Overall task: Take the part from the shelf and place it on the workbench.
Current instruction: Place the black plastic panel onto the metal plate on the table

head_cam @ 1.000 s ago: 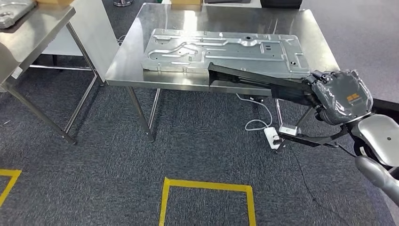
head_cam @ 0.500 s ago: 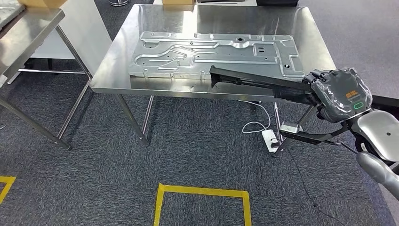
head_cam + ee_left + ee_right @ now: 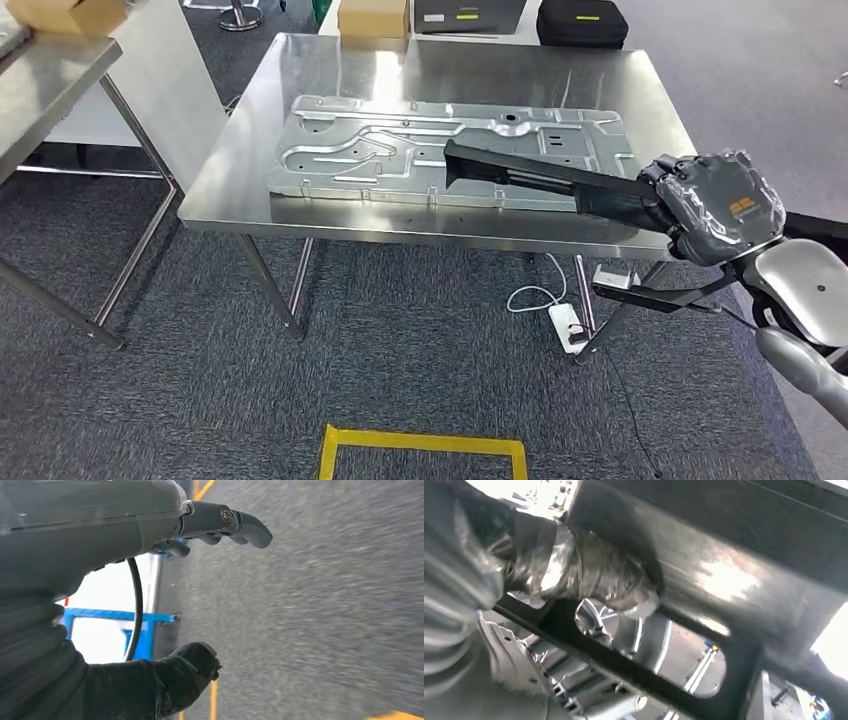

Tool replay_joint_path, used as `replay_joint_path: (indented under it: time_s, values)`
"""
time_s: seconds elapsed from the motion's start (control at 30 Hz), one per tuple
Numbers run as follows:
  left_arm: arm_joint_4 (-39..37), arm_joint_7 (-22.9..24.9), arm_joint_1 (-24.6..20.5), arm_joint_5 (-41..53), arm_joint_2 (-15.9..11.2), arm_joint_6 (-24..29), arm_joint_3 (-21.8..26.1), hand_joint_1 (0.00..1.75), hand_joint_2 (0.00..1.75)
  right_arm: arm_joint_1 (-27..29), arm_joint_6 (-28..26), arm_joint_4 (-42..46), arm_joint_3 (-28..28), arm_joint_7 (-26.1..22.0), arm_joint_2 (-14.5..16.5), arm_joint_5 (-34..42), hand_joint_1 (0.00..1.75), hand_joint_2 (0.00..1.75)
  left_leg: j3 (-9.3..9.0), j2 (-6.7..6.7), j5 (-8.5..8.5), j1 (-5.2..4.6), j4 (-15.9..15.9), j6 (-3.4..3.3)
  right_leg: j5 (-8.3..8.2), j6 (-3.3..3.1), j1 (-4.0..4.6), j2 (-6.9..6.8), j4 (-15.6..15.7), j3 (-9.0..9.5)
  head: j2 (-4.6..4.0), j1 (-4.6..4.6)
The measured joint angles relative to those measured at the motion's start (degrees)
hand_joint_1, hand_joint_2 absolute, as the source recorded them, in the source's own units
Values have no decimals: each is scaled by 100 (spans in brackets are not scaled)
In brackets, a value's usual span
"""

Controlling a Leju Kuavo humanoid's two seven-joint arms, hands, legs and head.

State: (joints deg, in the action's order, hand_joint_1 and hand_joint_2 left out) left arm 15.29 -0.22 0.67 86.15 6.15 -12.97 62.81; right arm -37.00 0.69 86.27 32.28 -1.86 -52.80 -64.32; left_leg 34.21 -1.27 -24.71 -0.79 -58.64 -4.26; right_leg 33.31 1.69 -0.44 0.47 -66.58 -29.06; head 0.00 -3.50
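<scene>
My right hand (image 3: 715, 205) grips a long black part (image 3: 540, 180) near its middle. The part reaches left, and its far end hangs over the front half of the steel workbench (image 3: 230, 180). In the right wrist view my thumb (image 3: 609, 580) presses on the black part (image 3: 734, 570) close up. On the workbench lies a large stamped silver metal panel (image 3: 380, 150). A thin black bracket (image 3: 655, 295) of the part hangs lower, off the table's front edge. My left hand (image 3: 200, 595) hangs over grey carpet with its fingers apart, holding nothing.
A second steel table (image 3: 40, 80) stands at the left with a cardboard box (image 3: 65, 15) on it. Behind the workbench sit a cardboard box (image 3: 372, 17) and black cases (image 3: 582, 22). A white power strip (image 3: 568, 322) and cable lie under the workbench. Yellow floor tape (image 3: 425, 440) marks the carpet.
The whole view has shifted, so the camera has moved closer to the workbench. The black part's far end still reaches over the tabletop and the panel.
</scene>
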Motion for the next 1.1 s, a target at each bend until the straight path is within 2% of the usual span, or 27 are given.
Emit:
replay_joint_path:
  time_s: [0.07,0.1,0.13,0.17,0.23,0.27,0.3,0.37,0.43,0.47,0.5,0.57,0.6,0.63,0.67,0.7,0.77,0.8,0.83,0.9,0.93,0.97,1.0,1.03,1.1]
  values:
    - [-14,-15,-13,1,11,1,-1,0,175,15,2,-2,14,1,-1,5,175,175,-65,5,-86,-1,1,-4,291,45,-8,-9,-547,-490,0,0]
    - [-17,-25,-10,1,19,-1,-1,0,175,26,2,-2,22,1,-1,8,175,175,-105,5,-137,-2,0,0,400,57,-12,-11,-636,-671,0,0]
    - [-20,-38,0,2,25,-7,0,0,175,33,3,-3,28,3,-3,10,175,175,-160,5,-191,-4,-1,5,399,58,-15,-14,-561,-769,0,0]
    - [-21,-53,10,2,31,-15,1,0,175,35,3,-3,31,6,-6,12,175,175,-227,5,-247,-5,-1,12,250,49,-15,-15,-327,-784,0,0]
    - [-21,-74,38,3,52,-32,2,0,175,35,4,-4,31,19,-19,13,175,175,-341,6,-352,-8,0,33,-382,-17,11,-25,301,-712,0,-5]
    - [-21,-81,45,4,66,-36,2,0,175,31,8,-5,33,26,-25,13,175,175,-375,3,-390,-5,7,51,-624,-60,37,-34,541,-689,1,-6]
    - [-20,-85,51,4,79,-38,3,0,175,26,11,-5,36,34,-33,14,175,175,-388,0,-418,-2,31,77,-794,-109,64,-43,683,-675,1,-6]
    - [-19,-88,46,5,106,-41,3,0,175,8,15,-2,38,43,-57,16,175,175,-430,-4,-399,1,37,139,-823,-189,86,-42,815,-609,1,-3]
    - [-16,-87,44,5,121,-42,3,0,175,-4,14,4,37,49,-76,17,175,175,-395,10,-333,-5,-157,194,-813,-253,51,-50,928,-435,2,-8]
    - [-13,-88,38,5,122,-44,3,0,175,-16,19,5,38,52,-75,14,175,175,-269,17,-319,1,-396,224,-788,-283,27,-62,974,-338,2,-12]
    - [-7,-90,32,5,122,-56,3,0,175,-35,26,4,44,54,-68,4,175,175,-67,26,-353,16,-712,259,-751,-301,7,-74,1010,-252,2,-16]
    - [19,-95,34,5,126,-115,3,0,175,-82,42,-10,76,50,-31,-48,175,175,417,44,-602,62,-1328,339,-643,-306,-27,-81,1042,-107,2,-25]
    - [38,-97,45,5,129,-159,3,0,175,-99,46,-27,105,48,-2,-84,175,175,602,56,-752,89,-1471,379,-577,-289,-48,-78,1047,-29,2,-25]
    - [63,-100,60,5,134,-209,4,0,175,-113,48,-50,143,48,37,-123,175,175,715,69,-828,115,-1460,413,-503,-267,-70,-73,1048,60,2,-26]
    - [92,-102,77,5,140,-257,4,0,175,-130,47,-78,190,53,83,-156,175,175,746,82,-772,141,-1275,446,-423,-239,-94,-67,1048,163,2,-26]
    - [121,-104,96,5,147,-304,5,0,175,-149,44,-109,241,62,131,-181,175,175,715,94,-563,164,-962,467,-338,-206,-116,-62,1048,266,1,-26]
    - [175,-105,131,7,160,-387,9,0,175,-188,33,-174,356,88,232,-215,175,175,618,122,62,188,-293,472,-159,-123,-138,-44,1037,437,1,-29]
    - [202,-105,139,7,166,-419,11,0,175,-206,28,-204,410,98,276,-226,175,175,571,132,261,181,-119,454,-69,-72,-136,-41,1045,507,1,-28]
    - [232,-105,141,7,176,-443,13,0,175,-224,25,-231,457,103,315,-233,175,175,533,139,331,173,-45,412,-15,-18,-134,-36,1040,587,1,-26]
    - [294,-105,124,7,197,-461,14,0,175,-284,22,-264,514,107,359,-239,175,175,401,128,236,162,-47,307,-17,71,-149,-39,959,683,1,-22]
    - [325,-105,119,7,206,-461,15,0,175,-323,20,-276,528,109,372,-240,175,175,328,118,197,167,-26,252,-85,95,-163,-41,774,634,1,-20]
    - [350,-105,113,7,211,-461,15,0,175,-364,19,-290,540,111,384,-242,175,175,253,107,162,167,-9,208,-131,105,-171,-42,498,476,1,-18]
    - [371,-105,107,7,215,-462,16,0,175,-392,18,-305,555,114,399,-244,175,175,185,95,116,167,9,177,-124,111,-172,-46,143,242,2,-15]
    - [382,-105,109,7,219,-464,16,0,175,-407,17,-322,577,114,416,-246,175,175,118,90,56,159,13,153,-32,111,-163,-46,-217,-35,1,-14]
    - [395,-104,114,7,226,-486,17,0,175,-408,11,-366,641,110,459,-267,175,175,-40,68,-86,140,17,136,380,103,-136,-46,-649,-551,1,-13]
